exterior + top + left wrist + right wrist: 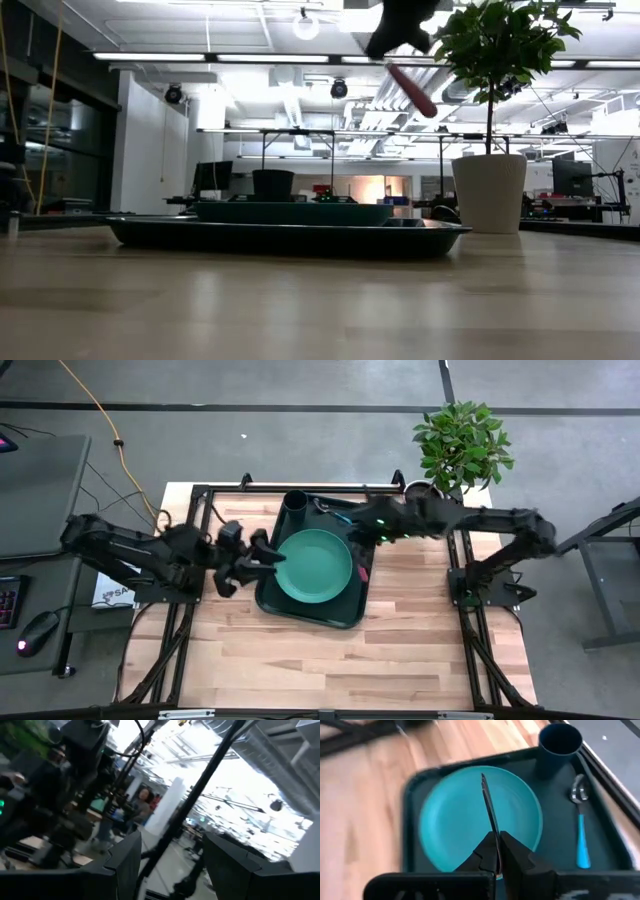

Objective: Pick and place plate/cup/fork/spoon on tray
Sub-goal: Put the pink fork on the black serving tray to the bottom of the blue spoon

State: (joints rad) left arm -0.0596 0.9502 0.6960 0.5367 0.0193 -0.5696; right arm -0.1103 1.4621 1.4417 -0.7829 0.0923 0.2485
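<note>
Right gripper [497, 851]: raised above the tray's right side, fingers clamped on the fork.
Fork [489, 807]: held by its metal neck, tines reaching forward over the plate; in the low view its pink handle [412, 91] hangs tilted, well above the tray, beside the plant's foliage.
Left gripper [262, 561]: at the tray's left edge, just beside the plate's left rim; fingers spread apart, nothing between them.
Tray [340, 612]: dark green, lying on the wooden table [300, 660] between the two arms; holds the plate, the cup and the spoon.
Plate [314, 565]: teal, flat in the middle of the tray.
Cup [295, 505]: dark, upright in the tray's far left corner, apart from the plate.
Spoon [580, 832]: blue handle, silver bowl, lying on the tray floor between the plate and the tray's far rim, near the cup.
Potted plant [460, 445]: white pot at the table's far right corner, off the tray.
</note>
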